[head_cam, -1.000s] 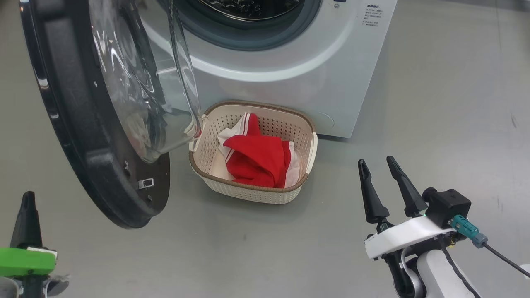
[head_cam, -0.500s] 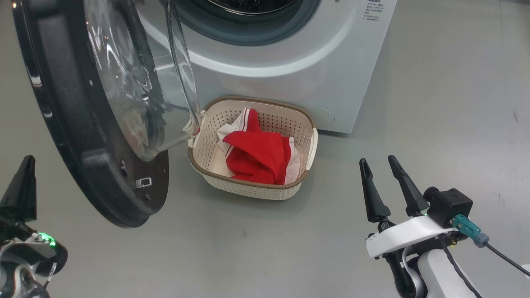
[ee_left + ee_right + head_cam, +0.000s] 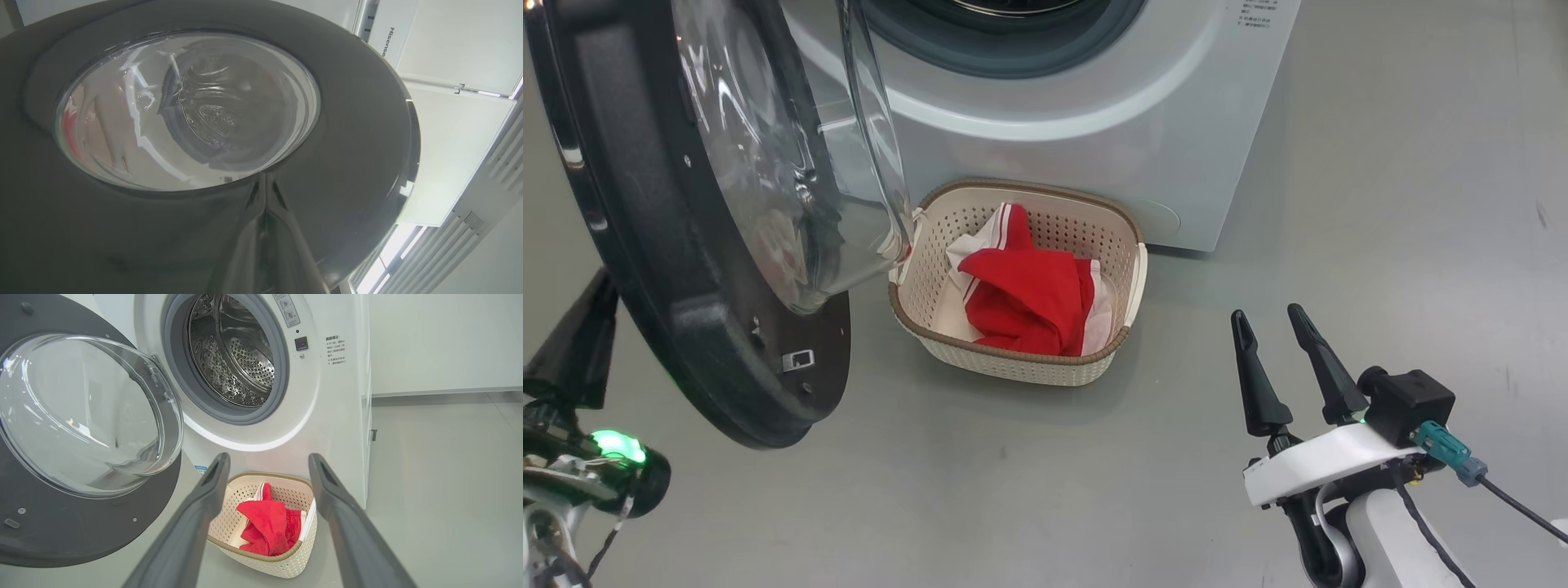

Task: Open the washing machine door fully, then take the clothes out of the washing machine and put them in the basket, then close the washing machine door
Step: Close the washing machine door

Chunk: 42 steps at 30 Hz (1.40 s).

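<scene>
Operator: How do the pincers stand?

Spotter: Your left pincer (image 3: 264,196) is pressed together. Its tips are up at the outer face of the washing machine door (image 3: 645,245), on the glossy black rim just below the glass, though I can't tell whether they actually touch. Your right pincer (image 3: 1266,317) is spread wide and carries nothing. It hangs over the floor (image 3: 1380,204), well apart from the basket (image 3: 1013,361).

Operator: And the clothes?

Spotter: The clothes (image 3: 1021,304) lie in the basket, which sits just in front of the washing machine (image 3: 1094,122). The drum (image 3: 241,355) looks empty to me, so I judge you're on the last step — closing the door.

Operator: What does that call for?

Spotter: A steady push on the rim toward the opening. Mind the glass bowl (image 3: 792,163) — it passes close over the basket's left corner.
</scene>
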Motion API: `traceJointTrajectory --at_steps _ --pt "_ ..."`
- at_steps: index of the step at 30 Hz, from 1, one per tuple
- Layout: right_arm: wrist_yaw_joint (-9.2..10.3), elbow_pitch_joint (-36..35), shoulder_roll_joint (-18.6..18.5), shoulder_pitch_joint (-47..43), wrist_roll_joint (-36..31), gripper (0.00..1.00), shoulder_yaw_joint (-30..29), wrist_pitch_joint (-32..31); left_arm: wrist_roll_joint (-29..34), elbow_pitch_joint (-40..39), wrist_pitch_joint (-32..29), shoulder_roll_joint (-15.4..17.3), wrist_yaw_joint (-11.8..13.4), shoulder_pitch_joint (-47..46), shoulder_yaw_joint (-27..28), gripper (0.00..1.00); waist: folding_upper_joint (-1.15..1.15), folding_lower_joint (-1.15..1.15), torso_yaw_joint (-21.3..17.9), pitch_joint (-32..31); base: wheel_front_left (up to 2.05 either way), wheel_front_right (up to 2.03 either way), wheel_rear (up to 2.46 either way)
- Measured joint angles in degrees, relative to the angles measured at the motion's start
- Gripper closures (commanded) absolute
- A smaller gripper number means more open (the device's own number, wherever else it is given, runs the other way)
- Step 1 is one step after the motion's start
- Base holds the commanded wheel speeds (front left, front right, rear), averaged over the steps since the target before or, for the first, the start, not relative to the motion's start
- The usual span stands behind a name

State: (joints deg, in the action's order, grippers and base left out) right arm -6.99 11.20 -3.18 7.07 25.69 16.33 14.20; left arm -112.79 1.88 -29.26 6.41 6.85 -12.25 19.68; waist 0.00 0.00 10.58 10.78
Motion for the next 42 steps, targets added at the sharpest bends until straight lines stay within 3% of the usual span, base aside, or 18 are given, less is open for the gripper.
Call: traceJointTrajectory --at_steps 9,26,42 --pt "0.00 0.0 0.0 0.6 0.0 0.00 -0.1 0.0 -1.2 -2.5 -4.4 0.9 0.0 2.4 -3.4 1.00 0.00 0.00 -0.3 0.3 0.00 0.00 0.00" --pt "0.00 0.1 0.0 0.7 0.0 0.00 0.8 0.0 -6.7 -3.6 -6.5 1.5 0.0 6.0 -9.2 1.00 0.00 0.00 -1.3 0.1 0.00 0.00 0.00" --pt "0.00 0.1 0.1 1.9 0.7 0.00 1.2 0.0 -9.9 -5.8 -3.9 1.7 0.2 6.4 -12.5 1.00 0.00 0.00 -7.8 1.1 0.00 0.00 0.00"
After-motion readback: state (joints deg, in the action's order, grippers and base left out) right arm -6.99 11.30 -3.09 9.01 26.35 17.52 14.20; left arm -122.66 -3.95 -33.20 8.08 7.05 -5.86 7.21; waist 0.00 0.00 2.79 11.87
